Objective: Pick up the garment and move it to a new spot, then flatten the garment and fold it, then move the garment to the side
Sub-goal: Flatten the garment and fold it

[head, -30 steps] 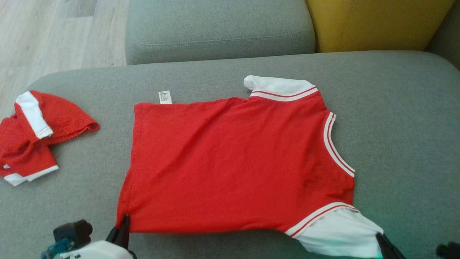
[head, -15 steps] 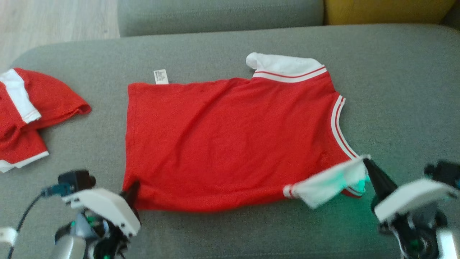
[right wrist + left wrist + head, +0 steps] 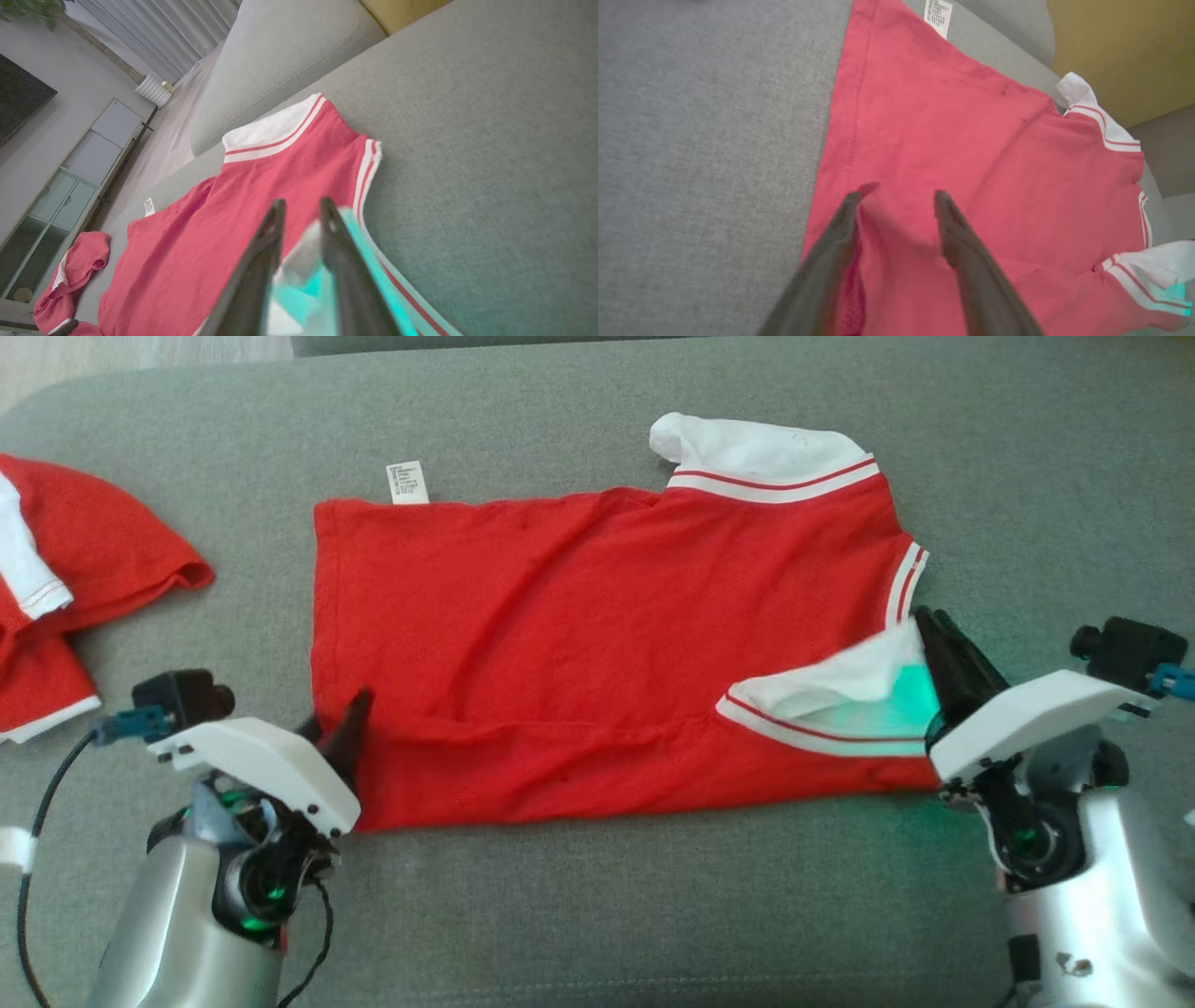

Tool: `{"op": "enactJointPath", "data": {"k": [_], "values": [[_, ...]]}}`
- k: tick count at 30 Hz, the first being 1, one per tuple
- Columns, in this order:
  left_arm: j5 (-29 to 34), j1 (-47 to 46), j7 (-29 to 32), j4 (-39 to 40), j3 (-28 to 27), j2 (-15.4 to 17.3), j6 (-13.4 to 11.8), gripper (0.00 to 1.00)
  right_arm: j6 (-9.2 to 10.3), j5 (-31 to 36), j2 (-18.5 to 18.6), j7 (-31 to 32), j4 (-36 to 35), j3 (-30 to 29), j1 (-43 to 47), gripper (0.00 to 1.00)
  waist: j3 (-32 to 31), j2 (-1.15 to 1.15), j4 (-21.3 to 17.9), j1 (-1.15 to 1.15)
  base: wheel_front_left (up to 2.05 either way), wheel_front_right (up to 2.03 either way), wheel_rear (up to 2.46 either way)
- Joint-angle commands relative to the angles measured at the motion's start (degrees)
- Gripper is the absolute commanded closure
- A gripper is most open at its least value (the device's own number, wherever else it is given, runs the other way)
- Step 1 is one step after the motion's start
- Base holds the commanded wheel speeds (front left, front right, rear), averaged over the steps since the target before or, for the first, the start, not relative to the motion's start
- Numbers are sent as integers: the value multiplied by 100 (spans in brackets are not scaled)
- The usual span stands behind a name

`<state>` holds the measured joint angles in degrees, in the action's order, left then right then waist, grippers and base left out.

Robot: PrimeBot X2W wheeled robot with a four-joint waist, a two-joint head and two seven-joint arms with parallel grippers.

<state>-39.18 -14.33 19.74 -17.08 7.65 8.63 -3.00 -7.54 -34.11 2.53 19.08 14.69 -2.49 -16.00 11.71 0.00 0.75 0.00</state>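
Sleeve [image 3: 840, 683] and near hem now lie folded onto the garment [image 3: 597, 607]. The left hand [image 3: 336, 723] is released, and the right hand [image 3: 929, 633] straddles the sleeve, grip unclear.

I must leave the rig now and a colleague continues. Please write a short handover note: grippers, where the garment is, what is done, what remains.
Left gripper: open, fingers over the folded near corner of the red shirt.
Right gripper: jaws slightly apart with the white sleeve between them; grip uncertain.
Shirt: spread on the grey sofa cushion; another red garment lies at the left.
Done: flattened, near edge folded over the body.
Left: finish folding, then move it aside.
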Motion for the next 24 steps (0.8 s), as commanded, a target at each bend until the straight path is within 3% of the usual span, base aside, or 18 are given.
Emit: {"op": "enactJointPath", "data": {"k": [1, 7, 13, 24], "values": [[68, -236, -206, 168, -260, 123, 24, 0, 5, 64, 53, -189, -238, 198, -169, 0, 4, 0, 5, 0, 0, 0, 0], [703, 54, -1639, 419, -252, 75, -71, 0, 5, 615, 361, -1461, -617, 637, 73, 0, -63, 0, 7, 0, 0, 0, 0], [1577, 481, -2995, 852, -14, 78, -309, 0, 5, 1665, 622, -2599, -1029, 791, 529, 0, -207, 0, -2, 0, 0, 0, 0], [2361, 1522, -3446, 1325, 260, 160, -541, 0, 5, 2265, 476, -2761, -1432, 652, 1640, 0, -584, 0, -115, 0, 0, 0, 0]]}}
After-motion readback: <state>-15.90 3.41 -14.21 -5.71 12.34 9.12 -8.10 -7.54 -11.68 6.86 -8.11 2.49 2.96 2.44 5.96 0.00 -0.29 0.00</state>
